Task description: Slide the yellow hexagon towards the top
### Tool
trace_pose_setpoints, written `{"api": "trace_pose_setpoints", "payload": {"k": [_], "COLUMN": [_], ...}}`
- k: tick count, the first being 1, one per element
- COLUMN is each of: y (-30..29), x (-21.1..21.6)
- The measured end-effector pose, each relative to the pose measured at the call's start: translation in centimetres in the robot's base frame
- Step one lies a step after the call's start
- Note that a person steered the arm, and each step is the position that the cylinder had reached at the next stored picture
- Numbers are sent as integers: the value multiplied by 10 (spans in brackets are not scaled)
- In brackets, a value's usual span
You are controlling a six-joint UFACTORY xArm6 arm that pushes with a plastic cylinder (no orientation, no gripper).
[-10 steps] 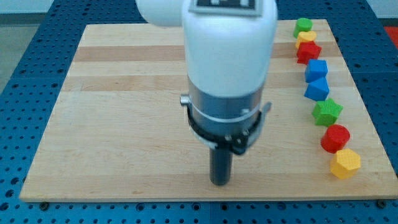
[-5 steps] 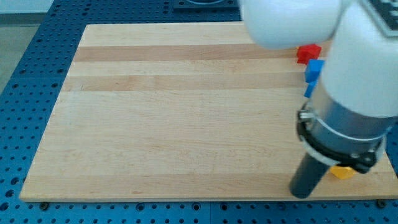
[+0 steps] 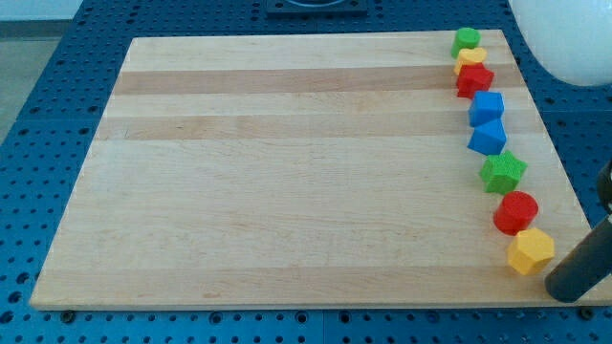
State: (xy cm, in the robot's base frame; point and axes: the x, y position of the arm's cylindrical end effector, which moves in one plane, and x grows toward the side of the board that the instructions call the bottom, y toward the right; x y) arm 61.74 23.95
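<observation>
The yellow hexagon (image 3: 530, 251) lies near the board's bottom right corner, at the lower end of a line of blocks along the right edge. My tip (image 3: 564, 291) is just below and to the right of it, at the board's bottom right corner, a small gap apart. A red round block (image 3: 516, 212) sits directly above the yellow hexagon, touching or nearly touching it.
Up the right edge from the red block: a green star (image 3: 503, 172), two blue blocks (image 3: 488, 138) (image 3: 487, 107), a red star (image 3: 474, 79), a yellow block (image 3: 470, 59) and a green block (image 3: 467, 39). The wooden board (image 3: 287, 172) lies on a blue pegboard.
The arm has swept from the board's lower middle to the right and now stands past the bottom right corner. The blocks it hid are in view again and have not moved.
</observation>
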Motion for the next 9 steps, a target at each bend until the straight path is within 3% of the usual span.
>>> {"api": "trace_pose_setpoints", "payload": {"k": [3, 5, 9], "y": [-8, -62, -68], "x": [-27, -47, -140]}}
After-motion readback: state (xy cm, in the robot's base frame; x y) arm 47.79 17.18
